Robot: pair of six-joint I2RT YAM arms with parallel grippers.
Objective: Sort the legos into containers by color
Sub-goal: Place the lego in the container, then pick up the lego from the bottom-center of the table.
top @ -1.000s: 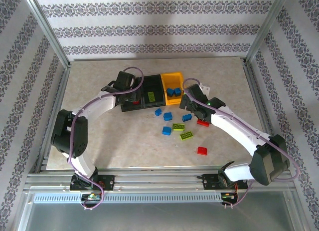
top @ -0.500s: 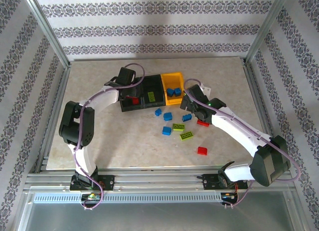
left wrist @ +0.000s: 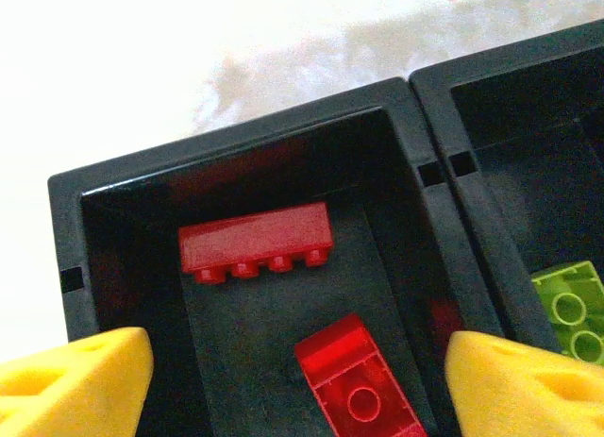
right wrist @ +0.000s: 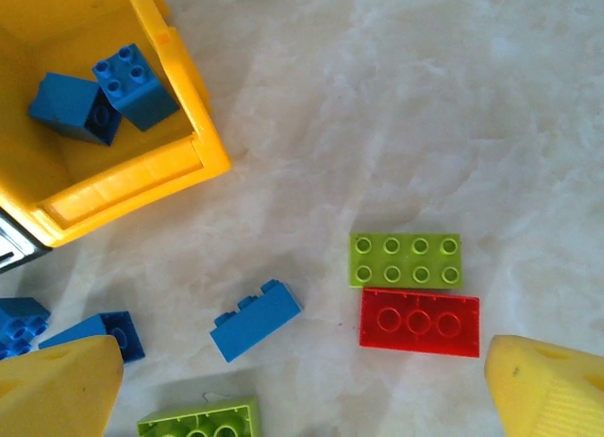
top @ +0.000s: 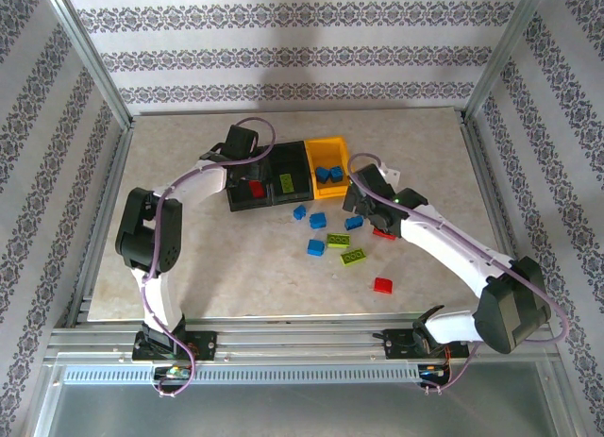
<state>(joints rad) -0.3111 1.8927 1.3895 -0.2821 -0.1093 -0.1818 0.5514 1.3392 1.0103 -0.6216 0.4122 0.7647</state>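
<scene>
Two red legos point(left wrist: 255, 243) lie in black container point(left wrist: 226, 144).

From above and behind the near edge I see the whole table point(top: 236, 277). My left wrist camera looks close into the left black bin point(left wrist: 236, 140). My right, higher, looks down on a corner of the yellow bin point(right wrist: 132, 187). The top view shares both bins.

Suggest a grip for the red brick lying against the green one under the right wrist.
Come straight down and pinch the red brick across its two short ends. It lies flat, studs down, and one long side sits against the green brick, leaving no finger room there.
</scene>
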